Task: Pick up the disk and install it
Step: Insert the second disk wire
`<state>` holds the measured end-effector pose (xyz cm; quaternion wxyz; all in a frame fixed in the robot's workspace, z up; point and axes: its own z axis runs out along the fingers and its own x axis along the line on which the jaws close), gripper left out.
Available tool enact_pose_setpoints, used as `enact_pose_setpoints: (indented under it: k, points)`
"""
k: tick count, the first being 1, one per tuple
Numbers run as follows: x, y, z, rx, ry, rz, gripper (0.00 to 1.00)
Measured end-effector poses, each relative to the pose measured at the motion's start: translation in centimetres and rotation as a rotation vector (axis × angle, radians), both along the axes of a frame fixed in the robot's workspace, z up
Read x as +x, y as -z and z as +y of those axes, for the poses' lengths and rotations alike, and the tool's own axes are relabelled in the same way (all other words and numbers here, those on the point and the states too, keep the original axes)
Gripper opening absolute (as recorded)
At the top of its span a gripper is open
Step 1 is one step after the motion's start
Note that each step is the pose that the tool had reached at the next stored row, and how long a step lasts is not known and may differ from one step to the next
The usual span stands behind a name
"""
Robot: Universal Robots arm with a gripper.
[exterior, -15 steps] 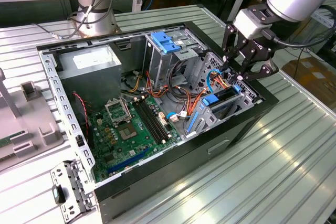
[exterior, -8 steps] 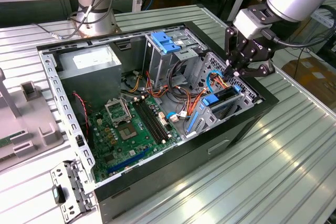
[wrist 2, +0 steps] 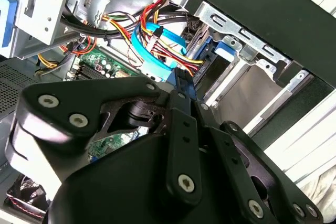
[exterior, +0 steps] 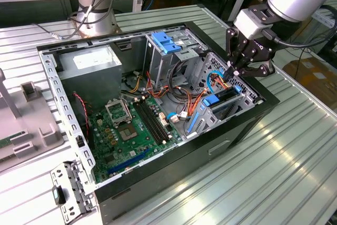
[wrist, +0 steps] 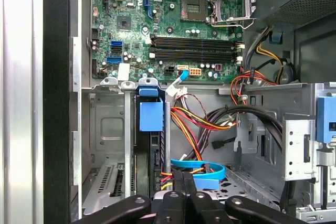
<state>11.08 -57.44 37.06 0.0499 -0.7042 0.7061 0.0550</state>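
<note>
The disk (exterior: 225,100) stands on edge in a slot of the grey drive cage (exterior: 210,122) at the case's front end, dark between its blue carrier rails. In the first wrist view the disk (wrist: 153,148) shows edge-on under its blue tab. In the second wrist view the disk's blue carrier (wrist 2: 222,51) sits in the cage opening. My gripper (exterior: 233,70) hangs just above the cage's far end, beside the disk's upper edge. Its fingers are shut, with nothing visible between them, in both wrist views (wrist: 182,181) (wrist 2: 181,83).
The open black computer case (exterior: 247,125) lies on a ribbed metal table (exterior: 274,183). Inside are the motherboard (exterior: 129,130), a grey power-supply box (exterior: 89,64), a blue bracket (exterior: 166,41) on the upper cage, and bundles of cables (exterior: 184,98). A blue data cable (wrist: 202,170) loops under the fingers.
</note>
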Motion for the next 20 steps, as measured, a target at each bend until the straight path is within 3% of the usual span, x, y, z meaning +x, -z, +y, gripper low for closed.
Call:
enact_pose_setpoints:
  k: [1,2,4,8,13,16,20]
  points:
    - [0.00,0.00,0.00,0.0001,0.000,0.0000,0.24]
    - [0.00,0.53,0.00,-0.0001,0.000,0.0001,0.30]
    - [0.00,0.59,0.00,0.0002,0.000,0.0001,0.16]
    - [-0.04,0.61,-0.09,0.0007,0.000,0.0000,0.16]
    - [-0.57,0.62,-1.06,0.0153,0.000,0.0001,0.16]
    - [-1.10,0.76,-1.24,0.0213,0.000,0.0000,0.16]
    - [-1.12,1.20,-1.39,0.0214,-0.001,0.0001,0.16]
